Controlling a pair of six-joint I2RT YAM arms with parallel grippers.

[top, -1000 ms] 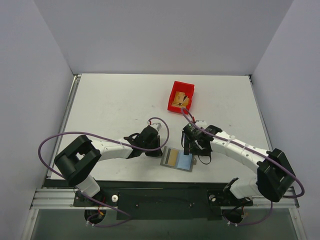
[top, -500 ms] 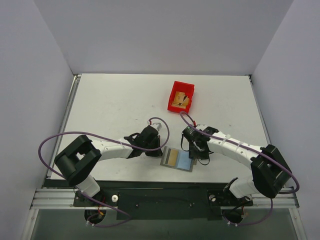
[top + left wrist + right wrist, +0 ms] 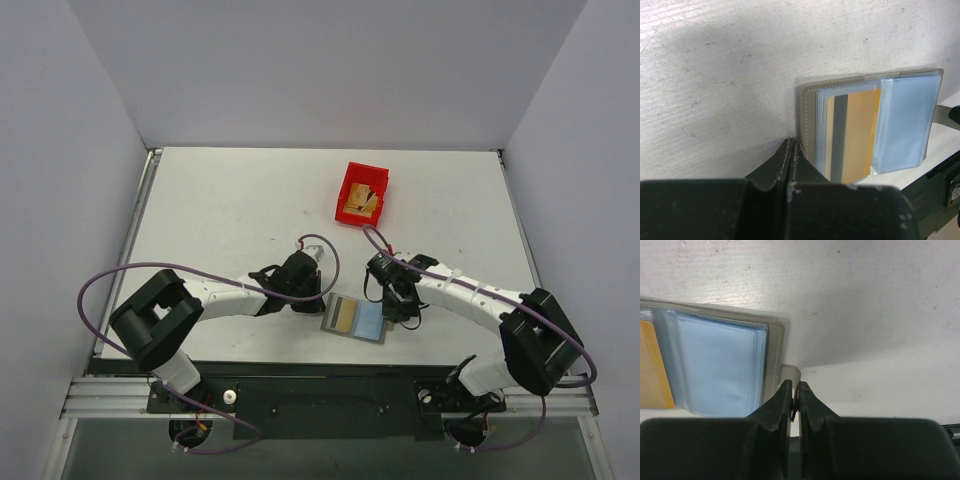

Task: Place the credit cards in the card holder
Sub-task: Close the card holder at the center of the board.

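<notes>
Grey squarish card holder [image 3: 355, 320] lies open on the desk [image 3: 230, 200], gold-tan striped credit card [image 3: 852, 135] inside; left tool [image 3: 791, 150] clenched at its left edge, right tool [image 3: 795, 390] clenched at its tab; pin it flat, I'd say.

The card holder [image 3: 371, 324], a credit card [image 3: 344, 317] in it, lies on the table [image 3: 220, 210], the bin [image 3: 349, 187] well behind.

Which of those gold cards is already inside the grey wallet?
The gold card with the black stripe, tucked into the open card holder between the arms. The other cards lie in the red bin.
</notes>
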